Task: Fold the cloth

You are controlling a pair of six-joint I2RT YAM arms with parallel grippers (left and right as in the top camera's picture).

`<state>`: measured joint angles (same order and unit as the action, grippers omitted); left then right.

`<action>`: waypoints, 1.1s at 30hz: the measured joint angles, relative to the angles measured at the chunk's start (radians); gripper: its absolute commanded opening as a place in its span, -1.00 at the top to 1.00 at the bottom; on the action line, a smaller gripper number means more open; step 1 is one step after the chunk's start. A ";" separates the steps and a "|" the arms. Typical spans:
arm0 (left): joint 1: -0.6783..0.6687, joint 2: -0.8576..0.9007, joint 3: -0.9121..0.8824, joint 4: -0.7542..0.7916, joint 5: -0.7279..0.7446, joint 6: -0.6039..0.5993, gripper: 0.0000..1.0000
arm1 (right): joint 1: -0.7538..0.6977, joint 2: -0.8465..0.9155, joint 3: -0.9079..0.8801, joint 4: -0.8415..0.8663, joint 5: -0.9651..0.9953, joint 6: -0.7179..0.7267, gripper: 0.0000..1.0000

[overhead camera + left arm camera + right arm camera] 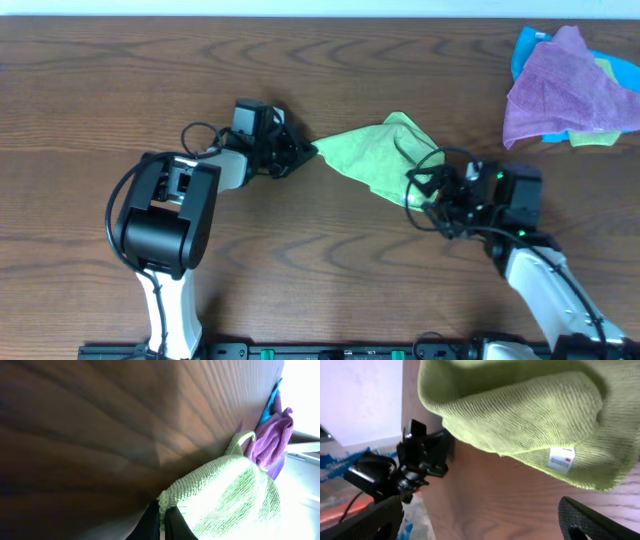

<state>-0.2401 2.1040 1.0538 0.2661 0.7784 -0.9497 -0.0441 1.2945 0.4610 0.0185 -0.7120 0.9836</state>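
Observation:
The lime-green cloth [385,152] lies bunched on the wooden table near the middle. My left gripper [308,152] is shut on the cloth's left corner, and the left wrist view shows the fingers [162,522] pinching the cloth [230,495]. My right gripper [425,195] is open just in front of the cloth's right edge and holds nothing. In the right wrist view the cloth [530,415] lies beyond the open fingers [485,520], and its white tag [561,458] shows near the edge.
A purple cloth [560,90] lies on a blue cloth [527,48] at the table's far right corner. The purple cloth also shows in the left wrist view [270,440]. The left arm's gripper shows in the right wrist view [420,455].

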 measured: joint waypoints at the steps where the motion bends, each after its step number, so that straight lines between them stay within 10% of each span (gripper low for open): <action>1: 0.006 0.000 0.000 0.000 0.000 0.005 0.88 | 0.024 0.000 -0.009 0.029 0.014 0.024 -0.98; 33: -0.013 0.000 0.000 -0.005 0.039 0.009 0.88 | 0.248 0.256 -0.028 0.398 0.433 0.230 -0.99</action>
<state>-0.2531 2.1040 1.0534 0.2615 0.8173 -0.9405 0.2039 1.5509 0.4328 0.4164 -0.2790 1.2137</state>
